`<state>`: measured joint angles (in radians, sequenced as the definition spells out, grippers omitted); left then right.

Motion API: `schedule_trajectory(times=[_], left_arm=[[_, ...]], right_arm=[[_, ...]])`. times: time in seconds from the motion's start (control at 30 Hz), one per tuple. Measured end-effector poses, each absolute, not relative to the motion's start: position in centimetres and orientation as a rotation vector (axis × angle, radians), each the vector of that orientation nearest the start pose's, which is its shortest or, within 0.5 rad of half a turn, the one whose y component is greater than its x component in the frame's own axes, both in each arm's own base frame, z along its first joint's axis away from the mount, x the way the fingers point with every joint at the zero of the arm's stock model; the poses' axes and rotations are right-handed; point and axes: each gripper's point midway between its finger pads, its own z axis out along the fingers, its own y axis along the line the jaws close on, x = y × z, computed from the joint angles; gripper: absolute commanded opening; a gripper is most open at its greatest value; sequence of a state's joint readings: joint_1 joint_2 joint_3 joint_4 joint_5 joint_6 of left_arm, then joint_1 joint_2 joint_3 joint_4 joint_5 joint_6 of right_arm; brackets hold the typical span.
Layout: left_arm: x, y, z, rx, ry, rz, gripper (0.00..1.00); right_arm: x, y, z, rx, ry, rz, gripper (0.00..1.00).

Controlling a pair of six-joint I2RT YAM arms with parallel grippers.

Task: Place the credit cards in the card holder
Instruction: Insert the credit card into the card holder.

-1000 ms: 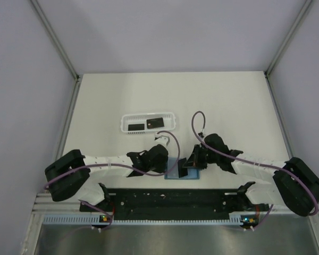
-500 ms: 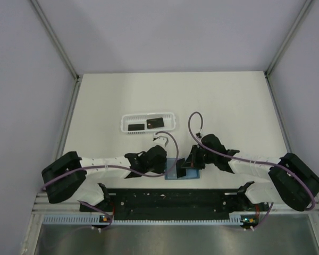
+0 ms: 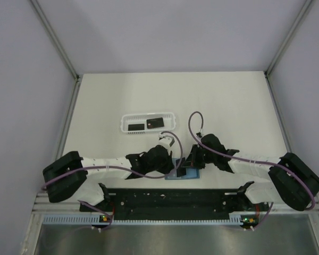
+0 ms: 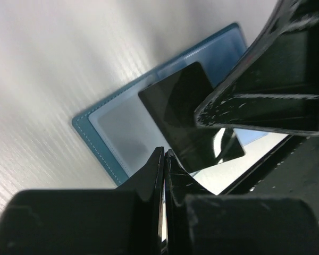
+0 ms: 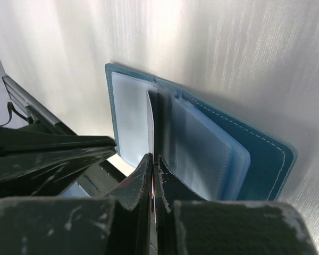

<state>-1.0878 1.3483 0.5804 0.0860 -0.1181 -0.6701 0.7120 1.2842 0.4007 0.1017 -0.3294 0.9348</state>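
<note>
The teal-blue card holder (image 3: 193, 175) lies open near the table's front edge, between both grippers. Its clear sleeves show in the right wrist view (image 5: 255, 154) and the left wrist view (image 4: 90, 133). My right gripper (image 3: 187, 166) (image 5: 153, 158) is shut on a black credit card, seen flat in the left wrist view (image 4: 181, 111). The card's far end lies among the sleeves. My left gripper (image 3: 173, 166) (image 4: 164, 153) is shut at the holder's near edge, holding nothing. Two more black cards (image 3: 135, 127) (image 3: 156, 122) lie in the basket.
A long white basket tray (image 3: 125, 123) stands behind and left of the holder. A black rail (image 3: 170, 199) runs along the front edge, just below the holder. Purple cables loop above both wrists.
My left gripper has shifted a little right, closer over the holder. My right gripper edged slightly left with its card a second ago and has held still since.
</note>
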Motion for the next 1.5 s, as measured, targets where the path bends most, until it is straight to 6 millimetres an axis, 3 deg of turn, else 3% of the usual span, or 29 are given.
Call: schedule_trajectory(times=[0.13,0.27,0.87,1.5], left_arm=[[15.5,-31.3,3.6,0.447,2.403,-0.730,0.00],[15.3,-30.9,2.9,0.425,2.426,-0.717,0.00],[15.3,-31.0,2.8,0.345,2.414,-0.768,0.00],[15.2,-30.9,2.9,0.343,2.416,-0.767,0.00]], right_arm=[[16.4,25.7,3.5,0.118,2.629,1.087,0.00],[16.4,25.5,3.6,0.124,2.625,1.075,0.00],[16.5,24.5,3.6,0.158,2.606,1.021,0.00],[16.4,24.8,3.2,0.147,2.619,1.036,0.00]])
